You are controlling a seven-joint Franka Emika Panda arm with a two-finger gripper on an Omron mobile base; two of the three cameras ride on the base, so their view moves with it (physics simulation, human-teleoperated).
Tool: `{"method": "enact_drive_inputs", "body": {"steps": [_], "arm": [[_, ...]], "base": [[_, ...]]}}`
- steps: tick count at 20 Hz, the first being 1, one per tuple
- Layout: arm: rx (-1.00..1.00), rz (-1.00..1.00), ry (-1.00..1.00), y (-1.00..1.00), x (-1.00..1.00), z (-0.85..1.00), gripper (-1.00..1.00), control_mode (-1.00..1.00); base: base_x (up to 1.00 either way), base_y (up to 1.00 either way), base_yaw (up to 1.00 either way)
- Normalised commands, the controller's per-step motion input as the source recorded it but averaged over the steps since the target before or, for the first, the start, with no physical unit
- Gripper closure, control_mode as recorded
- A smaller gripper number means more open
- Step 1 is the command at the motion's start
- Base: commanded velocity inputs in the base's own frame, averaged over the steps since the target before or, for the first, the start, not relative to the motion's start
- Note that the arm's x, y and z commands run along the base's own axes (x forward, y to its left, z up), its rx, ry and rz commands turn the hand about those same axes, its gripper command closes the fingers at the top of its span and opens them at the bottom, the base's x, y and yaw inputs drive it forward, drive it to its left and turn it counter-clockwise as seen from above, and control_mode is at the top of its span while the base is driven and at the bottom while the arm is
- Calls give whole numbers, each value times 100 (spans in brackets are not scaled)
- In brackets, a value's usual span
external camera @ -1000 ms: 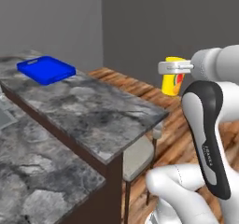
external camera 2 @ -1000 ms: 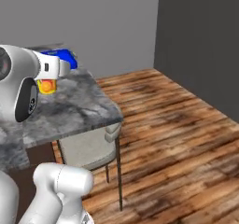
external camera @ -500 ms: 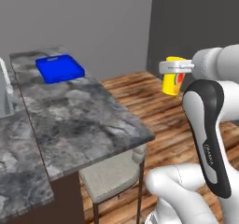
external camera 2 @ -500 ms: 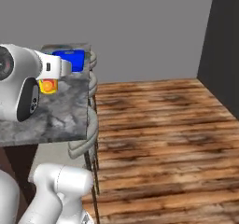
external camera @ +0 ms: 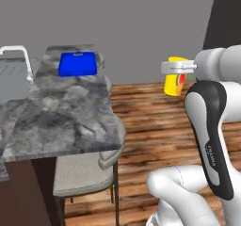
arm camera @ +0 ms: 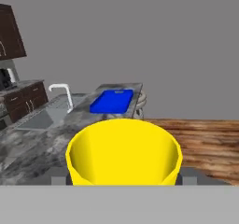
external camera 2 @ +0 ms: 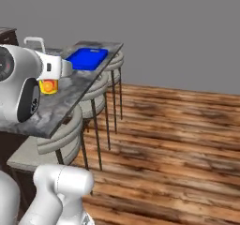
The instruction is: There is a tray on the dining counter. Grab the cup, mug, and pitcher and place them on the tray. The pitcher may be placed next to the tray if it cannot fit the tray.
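In the left base view the faucet (external camera: 19, 55) stands at nine o'clock at the sink beside the dining counter (external camera: 66, 112), with the tray (external camera: 78, 64) lying flat at about eleven o'clock near the counter's far end. A stool (external camera: 84, 171) sits under the near edge at seven o'clock. At two o'clock the cup (external camera: 174, 77) hangs in the air over the wooden floor (external camera: 150, 117), well apart from the counter, its red mark facing the camera; the gripper (external camera: 175, 68) clasps it just below the rim, jaws spread wide around it.

The right base view adds what that side hides: a row of stools (external camera 2: 101, 86) tucked along the counter's edge, running toward twelve o'clock. Here the cup (external camera 2: 48, 85) shows at nine o'clock as a yellow bottom with an orange patch beneath the hand, and the tray (external camera 2: 87, 58) lies at eleven o'clock.

The hand view looks down into the cup's (arm camera: 123, 150) open yellow mouth at six o'clock, empty inside. Past it, the tray (arm camera: 112, 101) sits at twelve o'clock, the faucet (arm camera: 61, 93) at ten, and dark cabinets (arm camera: 21, 101) at nine.
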Motion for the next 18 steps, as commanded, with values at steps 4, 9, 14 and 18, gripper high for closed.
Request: {"method": "enact_drive_inputs", "body": {"steps": [4,9,14,18], "arm": [[0,0,0,0,0,0,100,100],[0,0,0,0,0,0,100,100],[0,0,0,0,0,0,100,100],[0,0,0,0,0,0,100,100]], "base": [[51,-90,57],[61,-88,57],[60,-86,57],[58,-85,58]]}}
